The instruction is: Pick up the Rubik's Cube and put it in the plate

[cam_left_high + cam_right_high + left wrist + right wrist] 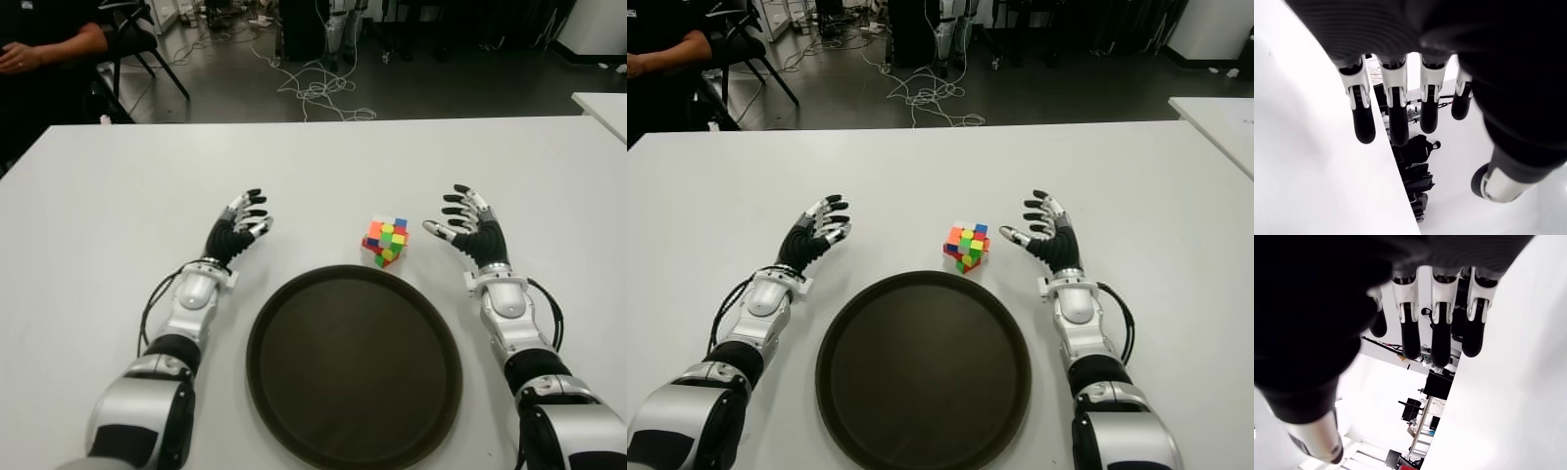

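Rubik's Cube [386, 240]: sits on the white worktop [118, 196], flat with its layers twisted out of line, just off the plate's far rim at about 1 o'clock, not yet lifted.
Plate [294, 392]: a dark round tray, nothing in it, lying centred between the two arms, which looks a deliberate layout so either arm can reach the drop-off.
Right robot hand [468, 226]: fingers spread and released, holding nothing, just beside the cube at its 3 o'clock with a gap between thumb tip and cube; the nearer hand, so likely the one to take it.
Left robot hand [241, 227]: fingers extended, nothing in it, at the cube's 9 o'clock and well apart from it.
Next step, as judged: the right hand closes the gap, then carries the cube toward 7 o'clock onto the plate.
Background: a seated person [39, 49] by chairs, cables [318, 93] on the floor.
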